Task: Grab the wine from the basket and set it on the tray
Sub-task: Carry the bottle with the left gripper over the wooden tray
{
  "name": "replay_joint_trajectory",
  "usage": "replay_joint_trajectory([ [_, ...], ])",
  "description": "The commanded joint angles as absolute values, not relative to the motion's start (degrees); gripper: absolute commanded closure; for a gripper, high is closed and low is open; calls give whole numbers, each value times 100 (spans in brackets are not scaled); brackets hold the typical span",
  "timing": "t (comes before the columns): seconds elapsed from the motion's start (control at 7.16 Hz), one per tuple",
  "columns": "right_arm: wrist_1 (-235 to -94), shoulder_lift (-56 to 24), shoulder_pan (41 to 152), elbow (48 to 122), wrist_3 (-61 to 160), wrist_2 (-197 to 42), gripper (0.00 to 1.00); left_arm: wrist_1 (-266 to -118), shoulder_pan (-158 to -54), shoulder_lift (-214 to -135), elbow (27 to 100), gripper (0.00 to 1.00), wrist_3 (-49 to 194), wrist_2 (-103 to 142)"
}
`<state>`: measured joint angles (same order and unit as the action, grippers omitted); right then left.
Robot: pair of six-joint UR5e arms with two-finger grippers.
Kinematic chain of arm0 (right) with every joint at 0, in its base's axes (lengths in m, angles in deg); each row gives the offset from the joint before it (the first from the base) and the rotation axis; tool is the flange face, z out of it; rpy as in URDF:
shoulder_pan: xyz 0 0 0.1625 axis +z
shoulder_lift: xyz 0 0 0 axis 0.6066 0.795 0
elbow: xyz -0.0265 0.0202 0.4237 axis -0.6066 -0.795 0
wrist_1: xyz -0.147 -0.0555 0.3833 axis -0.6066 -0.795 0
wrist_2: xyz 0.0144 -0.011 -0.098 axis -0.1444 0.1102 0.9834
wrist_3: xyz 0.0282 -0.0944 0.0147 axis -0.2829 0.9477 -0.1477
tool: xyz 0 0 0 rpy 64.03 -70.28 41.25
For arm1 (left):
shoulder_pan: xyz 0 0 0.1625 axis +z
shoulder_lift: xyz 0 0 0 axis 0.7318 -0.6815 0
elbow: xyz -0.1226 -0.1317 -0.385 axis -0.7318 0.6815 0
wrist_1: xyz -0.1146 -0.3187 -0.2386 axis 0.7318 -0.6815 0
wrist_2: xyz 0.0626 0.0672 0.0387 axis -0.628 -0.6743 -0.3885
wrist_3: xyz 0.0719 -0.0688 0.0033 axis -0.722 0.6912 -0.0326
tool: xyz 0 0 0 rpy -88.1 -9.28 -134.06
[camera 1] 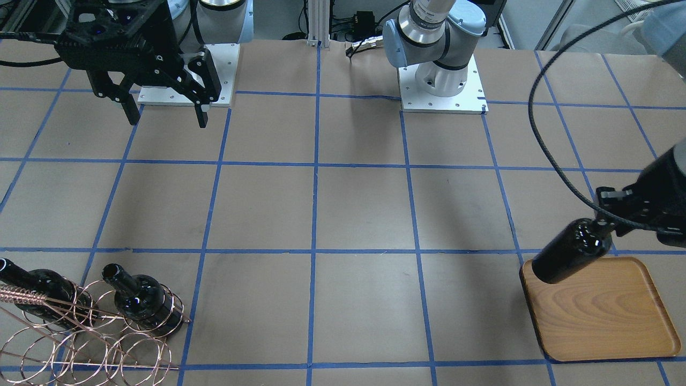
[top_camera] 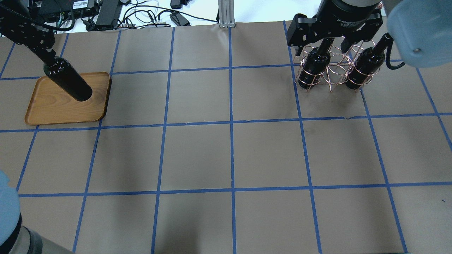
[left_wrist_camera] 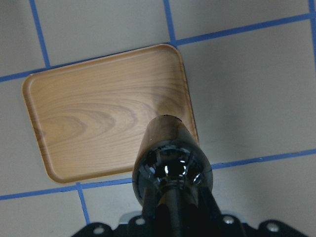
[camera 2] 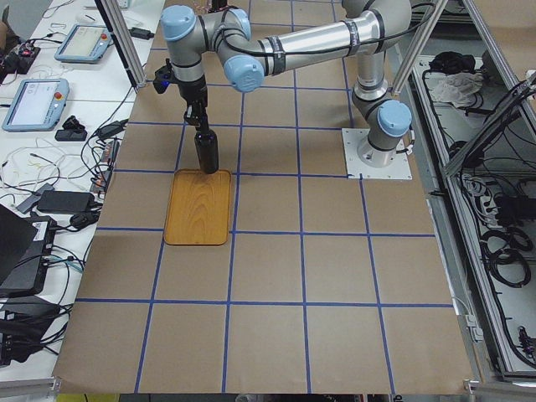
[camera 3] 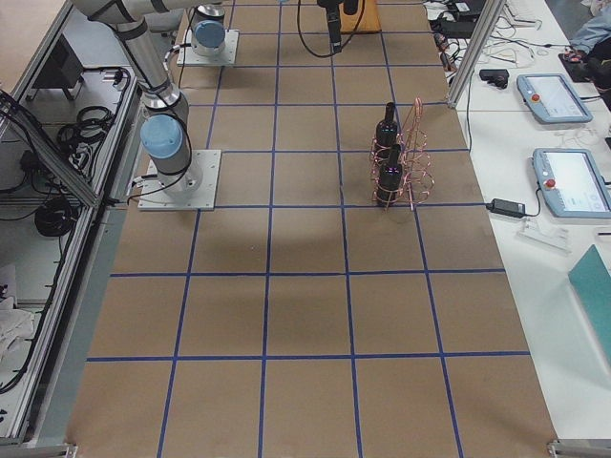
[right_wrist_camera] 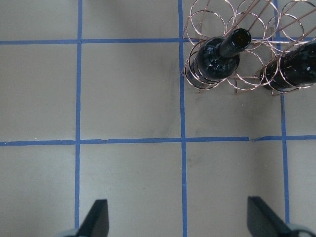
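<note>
My left gripper is shut on the neck of a near-black wine bottle and holds it base-down over a corner of the wooden tray. In the left wrist view the bottle hangs over the tray's edge. Two more bottles stand in the copper wire basket. My right gripper is open and empty, high above the table beside the basket. Its fingers show wide apart.
The table is brown paper with a blue tape grid. The arm bases stand on white plates at the robot's side. Cables and power bricks lie past the far edge.
</note>
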<state>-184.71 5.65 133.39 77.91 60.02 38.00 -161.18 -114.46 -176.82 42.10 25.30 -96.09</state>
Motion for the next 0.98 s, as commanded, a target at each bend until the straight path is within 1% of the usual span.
replay_joint_trajectory([
  [0.0,-18481,520,13341,7795,6038,3856,0,-15715,-11077,-18060,4107,100,2190,-9564],
  [0.42,-18455,476,13341,7804,6020,3786,0,-15468,-10927,-18333,4071,100,2110,-9572],
  [0.84,-18438,476,13341,7804,6029,3847,0,-15424,-10865,-18431,4071,100,2110,-9563],
])
